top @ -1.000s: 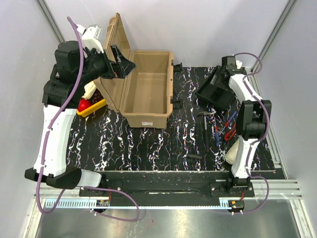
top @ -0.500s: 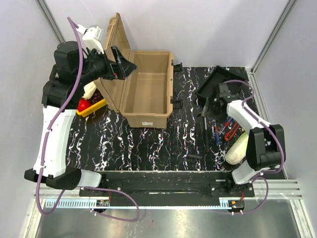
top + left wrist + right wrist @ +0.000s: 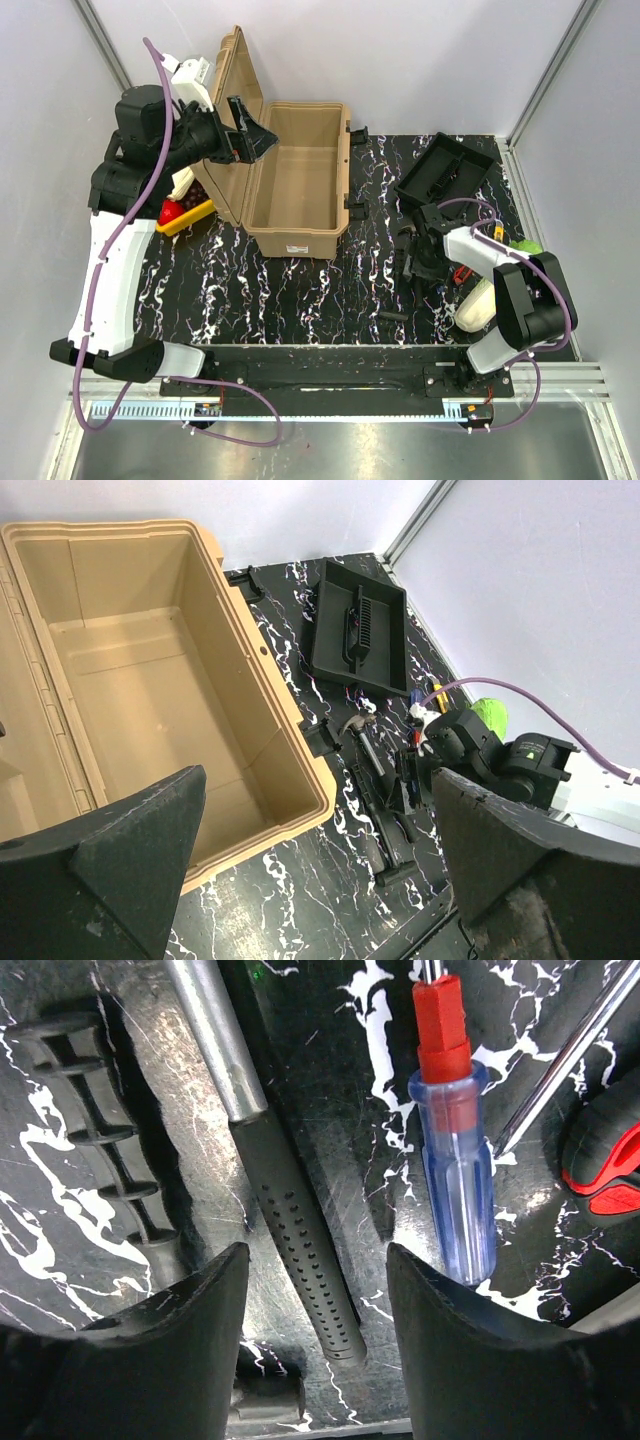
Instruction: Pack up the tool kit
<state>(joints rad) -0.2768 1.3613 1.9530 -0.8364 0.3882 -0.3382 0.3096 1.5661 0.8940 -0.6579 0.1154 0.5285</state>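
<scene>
Looking down from above, the toolbox (image 3: 295,185) stood open at the back of the table (image 3: 300,290), its lid upright and its tan well bare. The black inner tray (image 3: 447,170) lay out on the mat to the right, well apart from the box, and the hand tools (image 3: 393,316) were loose on the mat. By my judgement, packing had not yet begun: every tool and the tray had yet to go in. The left gripper (image 3: 250,135) hung beside the raised lid; whether it touched the lid could not be told. The right gripper (image 3: 416,262) was down among the tools. A yellow tray (image 3: 188,214) sat behind the lid.

From the left wrist, the wide-spread fingers (image 3: 120,860) framed the empty box and held nothing. The hammer (image 3: 362,742) lay between box and right arm.

From the right wrist, the jaws stood partly apart, straddling a dark dimpled grip (image 3: 300,1260) on a steel shaft, likely the hammer's. Bare mat showed on both sides, so nothing was clamped. A blue-handled screwdriver (image 3: 452,1180) lay just beside the right finger.
</scene>
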